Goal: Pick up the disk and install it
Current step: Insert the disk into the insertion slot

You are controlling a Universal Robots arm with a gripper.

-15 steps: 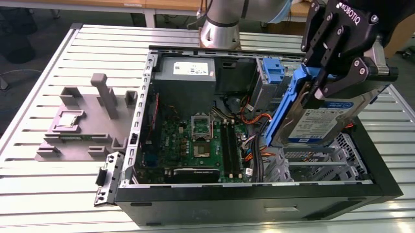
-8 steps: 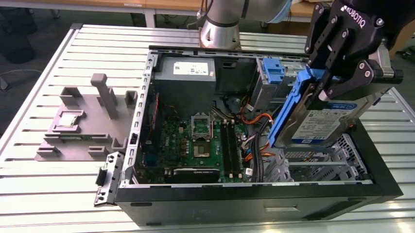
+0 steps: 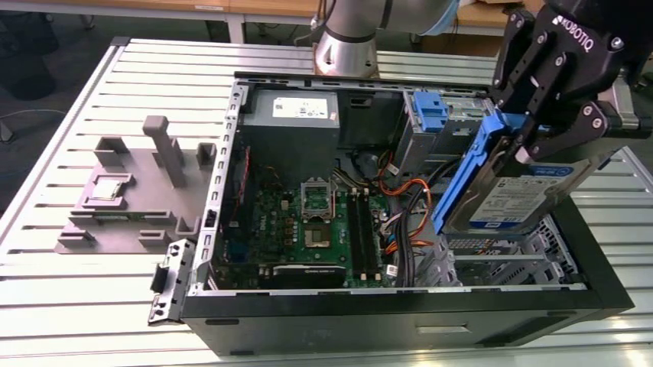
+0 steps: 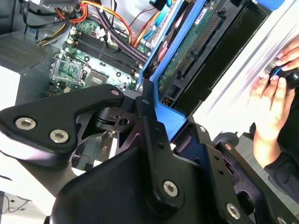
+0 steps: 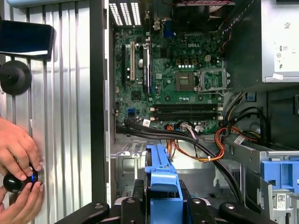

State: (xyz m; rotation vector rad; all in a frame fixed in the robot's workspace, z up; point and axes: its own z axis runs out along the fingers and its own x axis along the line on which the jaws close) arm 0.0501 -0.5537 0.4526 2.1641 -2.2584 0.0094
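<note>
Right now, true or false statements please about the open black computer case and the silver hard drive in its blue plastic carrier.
The gripper is shut on the silver hard drive. True.
The grey fixture block sits inside the black computer case. False: it stands on the slatted metal table, outside the case.
The drive lies flat on the table. False: it hangs tilted above the case.
A person's hand touches a small black knob. True.
</note>
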